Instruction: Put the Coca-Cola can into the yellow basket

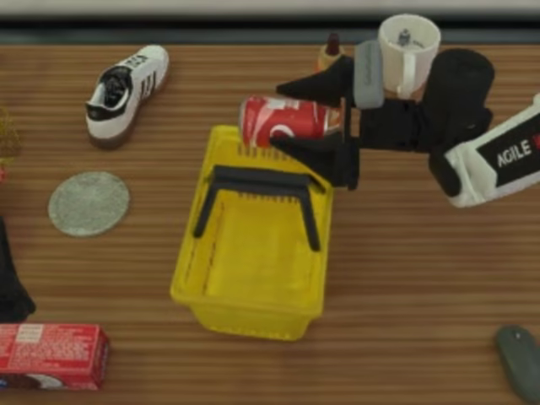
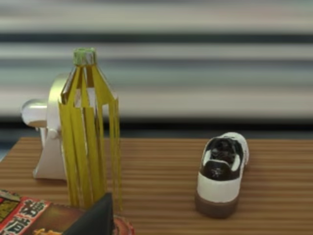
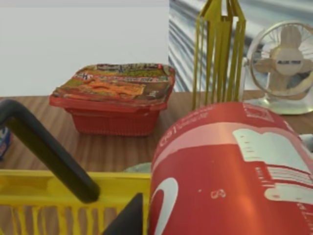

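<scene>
The red Coca-Cola can (image 1: pixel 287 121) lies on its side in the air, just over the far rim of the yellow basket (image 1: pixel 181 287). My right gripper (image 1: pixel 277 116) is shut on it, one black finger on each side of the can. In the right wrist view the can (image 3: pixel 230 171) fills the near side, with a black finger (image 3: pixel 129 218) against it and the basket's rim (image 3: pixel 39 188) below. The basket's black handle (image 1: pixel 261 181) (image 3: pixel 44 147) lies folded across its far half. My left arm (image 1: pixel 10 278) is parked at the table's left edge.
A white sneaker (image 1: pixel 126 89) and a grey round disc (image 1: pixel 89 202) lie to the left. A red box (image 1: pixel 51 356) sits at the front left. Behind the gripper stand a white mug (image 1: pixel 409 46) and an orange bottle (image 1: pixel 332 51).
</scene>
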### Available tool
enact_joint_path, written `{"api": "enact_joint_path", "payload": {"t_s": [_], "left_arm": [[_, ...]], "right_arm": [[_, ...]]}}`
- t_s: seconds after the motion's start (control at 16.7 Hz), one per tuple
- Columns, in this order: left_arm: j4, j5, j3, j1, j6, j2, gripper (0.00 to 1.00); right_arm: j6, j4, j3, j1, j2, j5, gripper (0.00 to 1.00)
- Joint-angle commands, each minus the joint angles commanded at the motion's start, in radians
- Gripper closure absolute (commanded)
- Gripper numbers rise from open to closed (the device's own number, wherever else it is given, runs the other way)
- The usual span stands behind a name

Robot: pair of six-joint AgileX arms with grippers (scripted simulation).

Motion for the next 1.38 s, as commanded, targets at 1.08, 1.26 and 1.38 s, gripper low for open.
{"api": "enact_joint_path", "payload": {"t_s": [1.08,1.26,1.38], "left_arm": [[-0.509,0.056,0.636,-0.241,0.392,0.702,0.0],[-0.691,0.064,0.893,-0.328,0.534,0.969,0.0],[-0.812,0.065,1.071,-0.386,0.628,1.156,0.0]], "right_arm": [[-0.013,-0.405,-0.484,-0.09,-0.715,0.339,0.0],[-0.013,-0.551,-0.656,-0.129,-1.012,0.484,0.0],[-0.013,-0.65,-0.771,-0.155,-1.22,0.585,0.0]]}}
